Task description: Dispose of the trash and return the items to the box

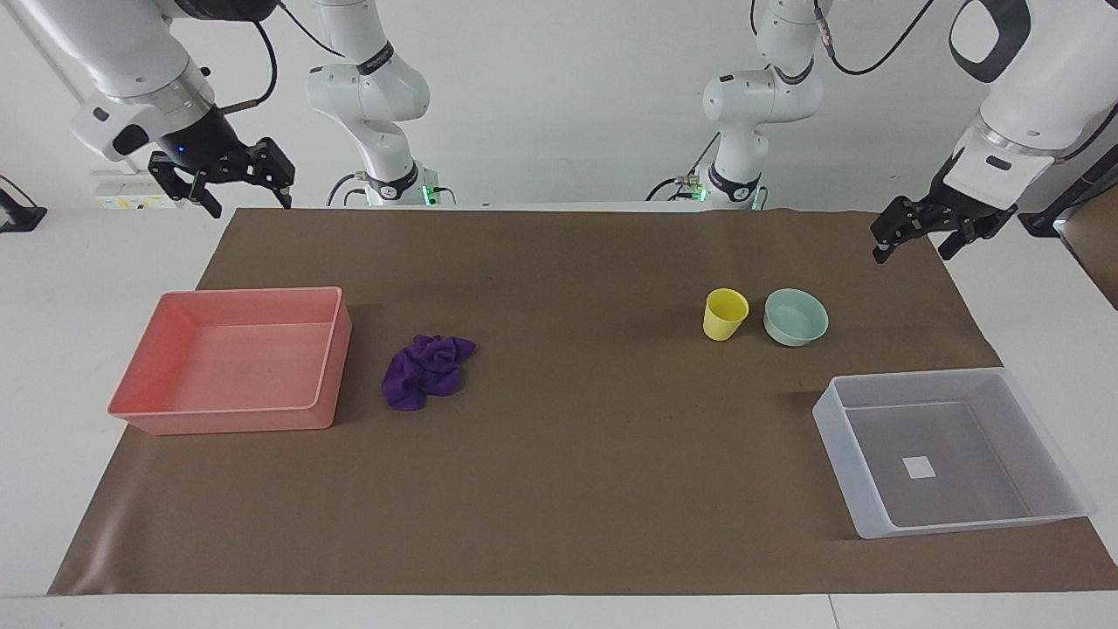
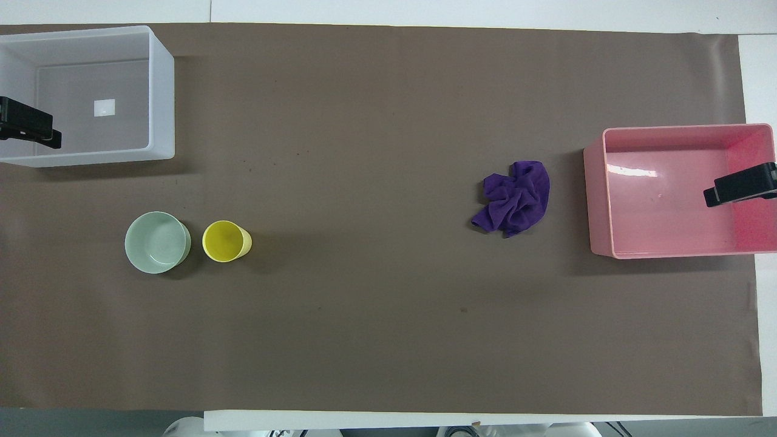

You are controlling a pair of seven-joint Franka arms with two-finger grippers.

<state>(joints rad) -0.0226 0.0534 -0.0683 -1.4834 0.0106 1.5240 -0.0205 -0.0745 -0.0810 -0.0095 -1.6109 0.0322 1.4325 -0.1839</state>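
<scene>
- Left hand (image 1: 917, 234) and right hand (image 1: 234, 185): raised at the surface's (image 1: 559, 454) ends, fingers spread, holding nothing.
- Clear box (image 1: 852, 467): blank white square inside; no readable writing.

White wall (image 1: 568, 87); white table (image 1: 52, 349); brown mat (image 1: 568, 419) over most of tabletop; even light.

Pink plastic tray (image 1: 324, 354) (image 2: 598, 200), rectangular with low walls, nothing inside, at the right arm's end of the table. Brown paper sheet (image 1: 568, 262) (image 2: 364, 121) spread flat over most of the tabletop, under the tray. White table (image 1: 96, 262) (image 2: 425, 9) showing as bare margins around the sheet's edges. Glossy highlight on the tray's floor in the overhead view. Plain white wall at the robots' end.
</scene>
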